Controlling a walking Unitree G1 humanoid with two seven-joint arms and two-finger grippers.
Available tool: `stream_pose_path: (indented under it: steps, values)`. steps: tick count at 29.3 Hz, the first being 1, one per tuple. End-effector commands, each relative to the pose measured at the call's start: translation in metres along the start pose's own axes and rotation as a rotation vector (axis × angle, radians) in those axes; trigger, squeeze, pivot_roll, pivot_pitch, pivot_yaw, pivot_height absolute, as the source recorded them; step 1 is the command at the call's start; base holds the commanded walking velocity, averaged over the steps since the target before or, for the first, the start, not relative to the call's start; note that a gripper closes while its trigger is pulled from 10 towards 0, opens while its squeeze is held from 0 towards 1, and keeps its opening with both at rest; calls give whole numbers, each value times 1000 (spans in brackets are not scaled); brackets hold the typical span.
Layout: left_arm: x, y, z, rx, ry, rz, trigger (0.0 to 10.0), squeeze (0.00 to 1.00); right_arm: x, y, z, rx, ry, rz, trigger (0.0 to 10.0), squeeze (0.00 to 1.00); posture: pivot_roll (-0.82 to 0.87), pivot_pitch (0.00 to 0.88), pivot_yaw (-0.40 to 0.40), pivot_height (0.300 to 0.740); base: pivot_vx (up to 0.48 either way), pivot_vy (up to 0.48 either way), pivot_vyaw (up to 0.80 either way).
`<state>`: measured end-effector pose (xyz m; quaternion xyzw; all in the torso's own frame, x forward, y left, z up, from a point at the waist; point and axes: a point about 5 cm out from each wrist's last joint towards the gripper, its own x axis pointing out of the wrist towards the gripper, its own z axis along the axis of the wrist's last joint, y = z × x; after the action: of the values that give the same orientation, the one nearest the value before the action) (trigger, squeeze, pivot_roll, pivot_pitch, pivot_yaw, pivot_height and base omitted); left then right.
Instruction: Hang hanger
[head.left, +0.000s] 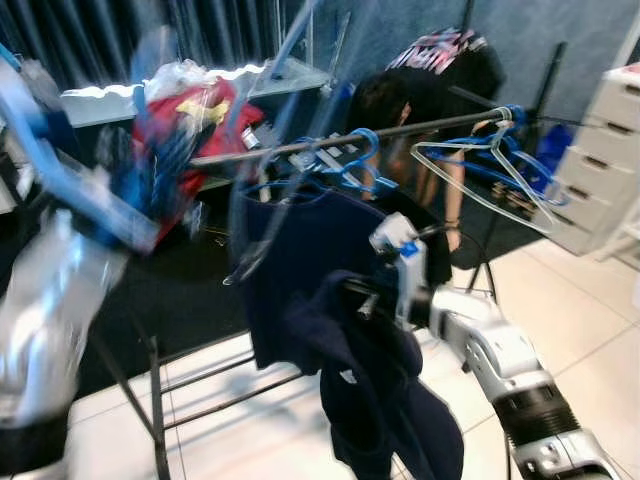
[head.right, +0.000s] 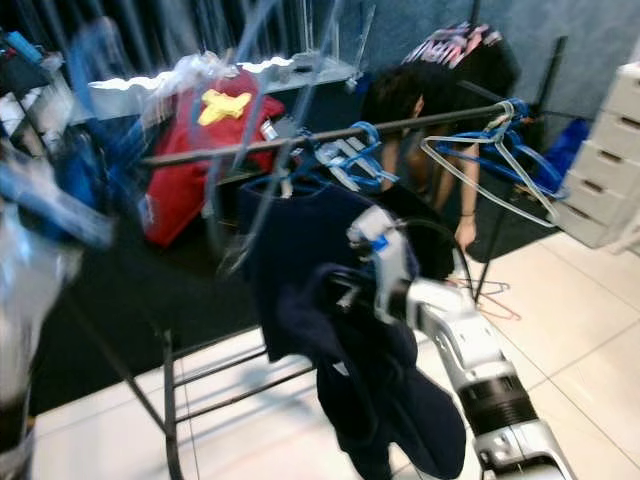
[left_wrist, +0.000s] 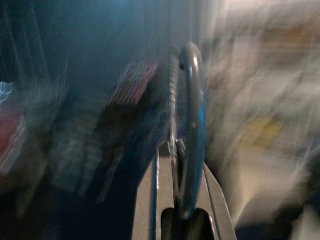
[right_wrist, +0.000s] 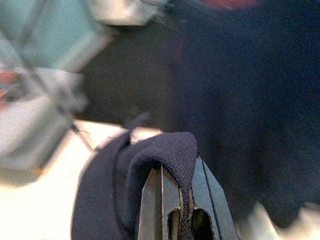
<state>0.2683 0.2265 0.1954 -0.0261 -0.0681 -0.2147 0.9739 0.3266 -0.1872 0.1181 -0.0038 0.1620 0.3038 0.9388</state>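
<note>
A dark clothes rail (head.left: 420, 128) crosses the scene, with blue hangers (head.left: 350, 155) bunched at its middle and pale and blue hangers (head.left: 490, 160) near its right end. A navy garment (head.left: 300, 260) hangs from the rail. My right gripper (right_wrist: 182, 200) is shut on a fold of a second navy garment (head.left: 380, 400), which droops below the rail in front of the hanging one. My left arm (head.left: 40, 330) is raised at the left and heavily blurred. Its gripper (left_wrist: 182, 220) is shut on the blue hook of a hanger (left_wrist: 192, 125).
A person (head.left: 420, 95) bends down behind the rail. A red bag (head.left: 200, 130) is in front of a light table (head.left: 110, 100) at the back. White drawers (head.left: 605, 150) stand at the right. The rack's lower bars (head.left: 200, 400) cross the tiled floor.
</note>
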Motion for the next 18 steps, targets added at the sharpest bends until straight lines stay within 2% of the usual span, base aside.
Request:
stream_pose_path:
  steps: [1,2,3,5,6,7,8,9,11,13,17,18]
  values:
    - [4,-3,10,75,-20,-41,10000,0,5,2,6,-10,-34,-5,10000,0,-122,0,8,736,0,0,0]
    - [-10,-4,-13,81,68,-41,10000,0,1,-2,-7,17,-11,-40,10000,0,-120,0,7,736,0,0,0]
    - [-10,-4,-13,81,68,-41,10000,0,1,-2,-7,17,-11,-40,10000,0,-120,0,7,736,0,0,0]
    - [-42,3,-47,84,202,34,10000,0,-6,-6,-26,65,14,-79,10000,0,-109,0,3,736,0,0,0]
    - [-53,6,-57,90,240,70,10000,0,-8,-6,-31,78,19,-87,10000,0,-109,0,3,736,0,0,0]
    - [-53,6,-57,90,240,70,10000,0,-8,-6,-31,78,19,-87,10000,0,-109,0,3,736,0,0,0]
    - [-62,13,-64,113,271,138,10000,0,-10,-7,-37,92,22,-94,10000,0,-95,0,0,736,0,0,0]
    - [-62,13,-64,113,271,138,10000,0,-10,-7,-37,92,22,-94,10000,0,-95,0,0,736,0,0,0]
    - [-75,25,-78,145,319,262,10000,0,-10,-8,-49,100,48,-124,10000,0,-93,0,0,736,0,0,0]
    - [-81,24,-92,149,346,311,10000,0,-11,-9,-63,100,77,-153,10000,0,-90,0,-2,736,0,0,800]
    - [-82,21,-99,144,361,318,10000,0,-11,-9,-68,106,85,-166,10000,0,-90,0,-2,736,0,0,800]
    - [-86,12,-116,101,397,342,10000,0,-15,-10,-79,124,100,-192,10000,0,-99,0,1,736,0,0,781]
